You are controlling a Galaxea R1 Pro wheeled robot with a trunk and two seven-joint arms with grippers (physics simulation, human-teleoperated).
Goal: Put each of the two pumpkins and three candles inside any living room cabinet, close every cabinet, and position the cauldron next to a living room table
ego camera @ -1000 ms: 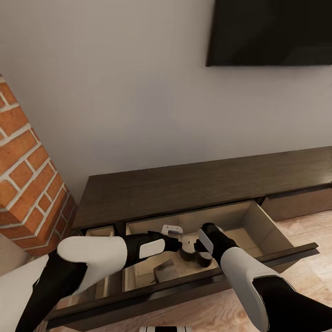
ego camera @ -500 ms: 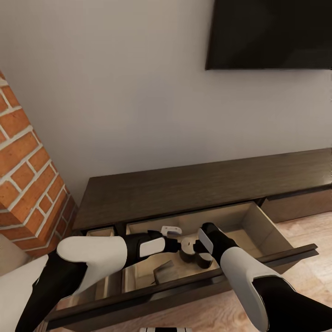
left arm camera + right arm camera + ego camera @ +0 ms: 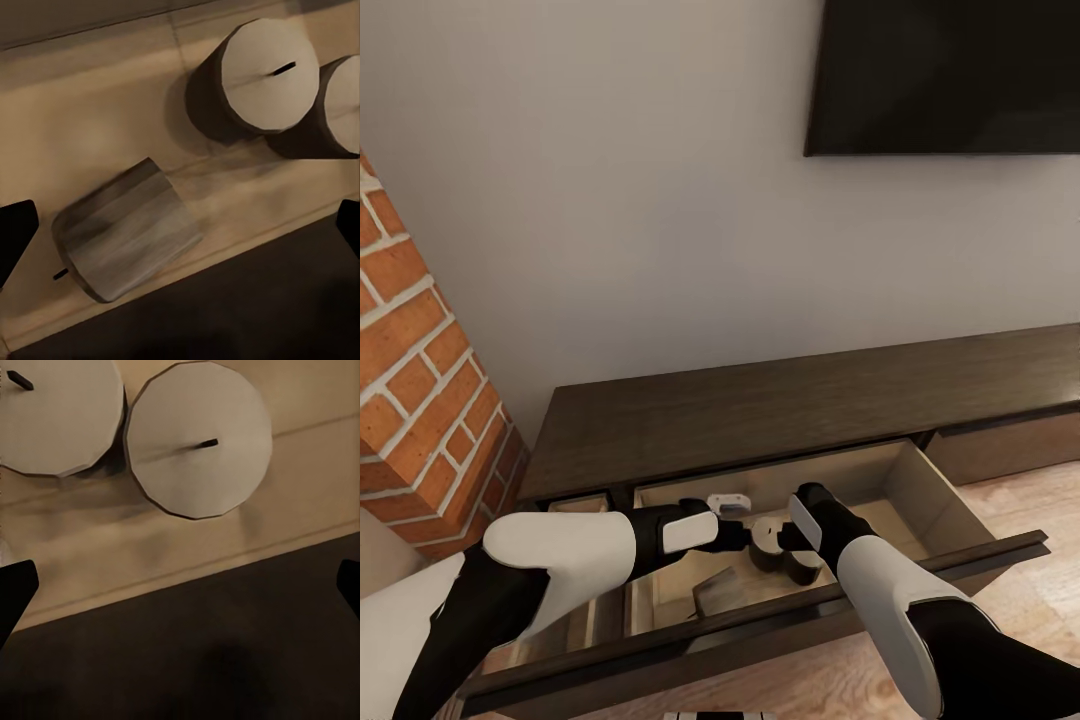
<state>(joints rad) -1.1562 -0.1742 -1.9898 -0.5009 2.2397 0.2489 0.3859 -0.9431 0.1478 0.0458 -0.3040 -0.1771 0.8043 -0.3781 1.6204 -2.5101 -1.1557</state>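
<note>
The cabinet, a long, low, dark-brown unit, has a wide drawer pulled out, tan inside. Three candles are in it: two stand upright side by side, and one lies on its side. In the left wrist view the lying candle is between the fingers of my open left gripper, untouched, and the upright pair is beyond it. My right gripper hangs open above the two pale candle tops, holding nothing.
The drawer's dark front panel juts toward me under both forearms. A brick fireplace stands at the left, and a black TV hangs on the wall above. Light wood floor lies to the right.
The whole picture has slid down a little, so the camera moved. Both arms and the three candles stay almost where they were.
</note>
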